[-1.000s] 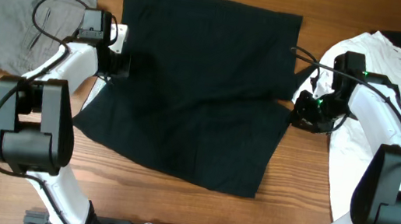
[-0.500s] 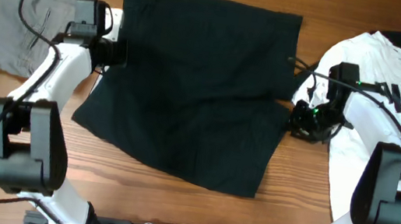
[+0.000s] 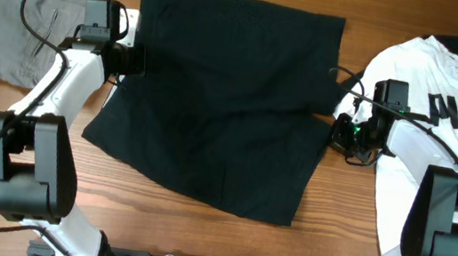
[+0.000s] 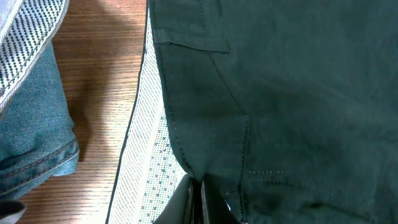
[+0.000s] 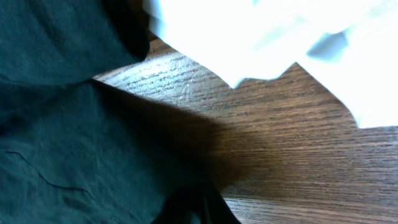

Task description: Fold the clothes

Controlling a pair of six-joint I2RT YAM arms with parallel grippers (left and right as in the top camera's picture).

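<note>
Left fingers are pinched shut on the pale-lined edge of the plain black cloth shorts, which lie spread on the counter. Right fingers are at the opposite edge, nearly shut. Since a second ago the left arm has risen.

Ahead of my left gripper and off to its right, the black shorts lie flat over everything, so that way is cloth only. To the left of the jaws, past the pale waistband, a strip of bare table runs forward. The blue piece and grey shorts close it off beyond. Ahead of my right gripper the shorts fill the left. Open wood widens to the right of the jaws, and the T-shirt bars it farther ahead. Seen from overhead, wood lies open behind both grippers, between my arms.
</note>
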